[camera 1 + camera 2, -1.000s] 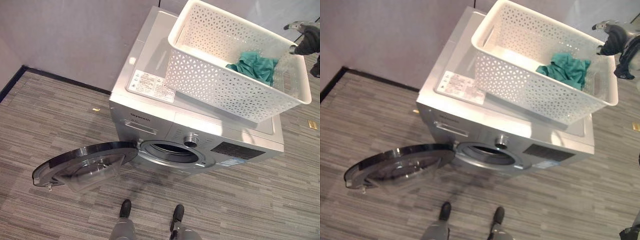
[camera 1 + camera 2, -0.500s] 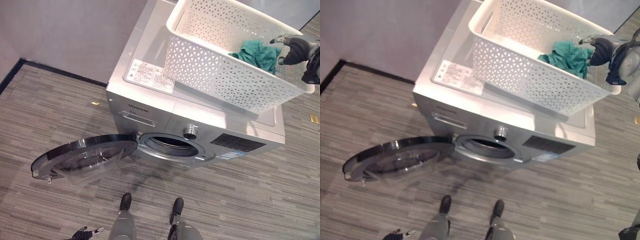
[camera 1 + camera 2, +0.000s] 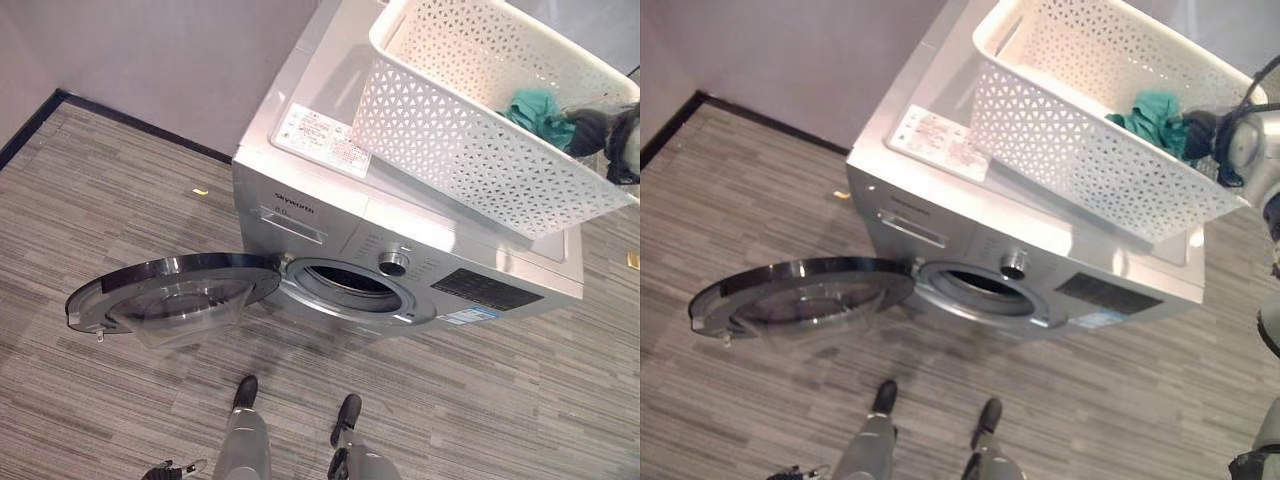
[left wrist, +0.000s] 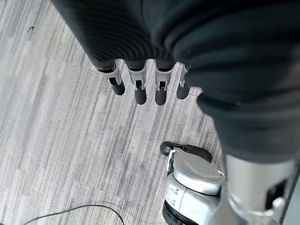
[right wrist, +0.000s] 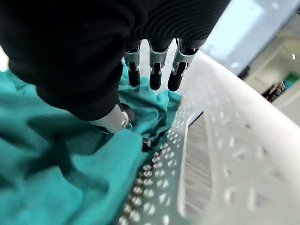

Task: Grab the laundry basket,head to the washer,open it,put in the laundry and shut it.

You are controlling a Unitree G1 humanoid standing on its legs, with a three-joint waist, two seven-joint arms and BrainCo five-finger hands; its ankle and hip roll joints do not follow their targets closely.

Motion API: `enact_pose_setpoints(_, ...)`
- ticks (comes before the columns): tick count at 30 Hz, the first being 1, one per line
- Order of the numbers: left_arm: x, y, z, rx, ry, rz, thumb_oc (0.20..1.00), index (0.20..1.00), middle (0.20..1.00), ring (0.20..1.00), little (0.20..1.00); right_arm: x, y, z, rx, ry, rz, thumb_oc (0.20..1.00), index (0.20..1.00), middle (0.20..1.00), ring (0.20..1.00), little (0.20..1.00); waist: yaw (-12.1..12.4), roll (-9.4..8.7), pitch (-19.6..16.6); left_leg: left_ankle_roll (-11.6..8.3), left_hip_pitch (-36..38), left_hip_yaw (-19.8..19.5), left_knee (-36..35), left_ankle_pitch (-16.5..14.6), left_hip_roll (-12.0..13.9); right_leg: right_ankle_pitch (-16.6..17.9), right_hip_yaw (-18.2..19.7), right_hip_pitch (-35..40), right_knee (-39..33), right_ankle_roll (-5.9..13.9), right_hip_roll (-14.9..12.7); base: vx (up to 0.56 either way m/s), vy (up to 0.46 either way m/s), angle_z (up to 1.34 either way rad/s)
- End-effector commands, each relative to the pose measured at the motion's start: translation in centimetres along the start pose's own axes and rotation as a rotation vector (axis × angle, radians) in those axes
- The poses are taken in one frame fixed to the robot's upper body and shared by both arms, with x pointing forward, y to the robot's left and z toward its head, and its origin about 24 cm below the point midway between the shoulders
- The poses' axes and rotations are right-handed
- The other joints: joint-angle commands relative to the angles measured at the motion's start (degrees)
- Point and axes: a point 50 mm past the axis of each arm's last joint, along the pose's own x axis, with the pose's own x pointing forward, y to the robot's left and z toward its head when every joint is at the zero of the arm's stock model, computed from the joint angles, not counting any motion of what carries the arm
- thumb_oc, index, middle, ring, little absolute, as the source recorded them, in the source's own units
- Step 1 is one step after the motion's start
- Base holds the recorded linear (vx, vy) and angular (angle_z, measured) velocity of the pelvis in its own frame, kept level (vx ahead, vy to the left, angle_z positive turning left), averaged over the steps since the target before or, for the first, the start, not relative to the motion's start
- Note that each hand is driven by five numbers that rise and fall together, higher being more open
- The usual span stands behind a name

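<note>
A white perforated laundry basket (image 3: 470, 150) sits on top of the silver washer (image 3: 330, 200). A teal cloth (image 3: 535, 108) lies crumpled in the basket's right end. My right hand (image 3: 1200, 135) is down inside that end, on the cloth. In the right wrist view its fingers (image 5: 154, 70) are straight with their tips at the teal cloth (image 5: 56, 187), and the thumb rests apart on the fabric. The washer's round door (image 3: 170, 295) hangs wide open to the left, baring the drum opening (image 3: 350, 285). My left hand (image 4: 140, 89) hangs low over the floor, fingers relaxed and holding nothing.
The open door juts out over the striped grey floor (image 3: 100, 200) left of the washer's front. A grey wall (image 3: 170, 60) with a dark skirting runs behind. The basket overhangs the washer's top at the right.
My right hand has dropped from the basket's rim down onto the teal cloth. The whole picture has shifted, so the camera moved. The basket and door stay put.
</note>
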Motion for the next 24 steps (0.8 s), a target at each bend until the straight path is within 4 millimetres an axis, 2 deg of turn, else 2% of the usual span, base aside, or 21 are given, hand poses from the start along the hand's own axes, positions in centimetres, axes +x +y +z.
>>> enact_pose_setpoints(1,-0.1,0.8,-0.3,0.044,0.05,0.017,1.0,1.0,1.0,1.0,1.0,-1.0,-3.2,-2.1,-0.109,0.145,-0.078,1.0,1.0,1.0,1.0,1.0,2.24,0.61,1.68,0.83,8.81,-0.26,-18.97,8.7,-0.02,2.96,-0.44,7.32,-0.08,9.36,-5.72,0.0,0.0,0.0)
enact_pose_setpoints(4,0.0,0.6,0.5,0.041,0.034,0.024,1.0,1.0,1.0,1.0,1.0,-0.8,-3.8,-0.9,-0.164,0.13,-0.112,1.0,1.0,1.0,1.0,1.0,2.16,0.39,1.64,0.9,8.62,-0.34,-18.97,8.65,-0.06,2.96,-0.33,7.29,-0.08,9.27,-5.69,0.0,0.001,-0.02)
enact_pose_setpoints(8,0.1,0.3,1.1,0.034,0.021,0.024,1.0,1.0,1.0,1.0,1.0,-0.3,-3.2,0.0,-0.191,0.118,-0.096,1.0,1.0,1.0,1.0,1.0,2.14,0.3,1.68,0.95,8.46,-0.65,-18.97,8.6,-0.3,2.97,-0.66,7.46,-0.08,9.29,-5.71,0.0,0.002,-0.02)
enact_pose_setpoints(14,0.2,0.0,1.2,0.051,0.026,0.021,1.0,1.0,1.0,1.0,1.0,0.1,-1.5,-1.0,-0.26,0.196,-0.046,1.0,1.0,1.0,1.0,1.0,2.54,0.58,2.18,1.04,8.08,-1.03,-18.97,8.67,-0.59,3.33,-0.98,7.61,-0.08,9.31,-5.98,0.0,0.001,0.01)
enact_pose_setpoints(15,0.2,-0.1,1.2,0.052,0.027,0.022,1.0,1.0,1.0,1.0,1.0,0.2,-1.1,-1.2,-0.266,0.203,-0.038,0.749,0.749,0.749,0.749,0.749,2.54,0.66,2.24,1.09,8.03,-1.07,-18.97,8.68,-0.69,3.39,-0.9,7.54,-0.08,9.32,-6.02,0.01,0.007,0.04)
enact_pose_setpoints(16,0.2,-0.2,1.2,0.057,0.031,0.021,1.0,1.0,1.0,1.0,1.0,0.2,-0.7,-1.5,-0.258,0.218,-0.037,0.2,0.2,0.2,0.2,0.2,2.55,0.79,2.25,1.12,7.91,-1.08,-18.97,8.68,-0.74,3.42,-0.99,7.43,-0.08,9.36,-6.06,0.01,0.005,0.09)
enact_pose_setpoints(20,0.2,-0.3,1.1,0.061,0.033,0.021,1.0,1.0,1.0,1.0,1.0,0.3,-0.1,-2.0,-0.238,0.236,-0.026,0.2,0.2,0.2,0.2,0.2,2.61,0.88,2.15,1.18,7.88,-1.14,-18.97,8.67,-0.92,3.29,-1.05,7.46,-0.08,9.38,-6.09,0.01,0.002,0.06)
enact_pose_setpoints(24,0.2,-0.3,1.2,0.059,0.03,0.024,1.0,1.0,1.0,1.0,1.0,0.2,-0.7,-1.8,-0.205,0.227,-0.046,0.2,0.2,0.2,0.2,0.2,2.44,1.05,2.12,1.18,8.2,-0.96,-18.97,8.54,-0.79,3.25,-0.78,7.55,-0.08,9.3,-6.02,0.0,0.0,0.0)
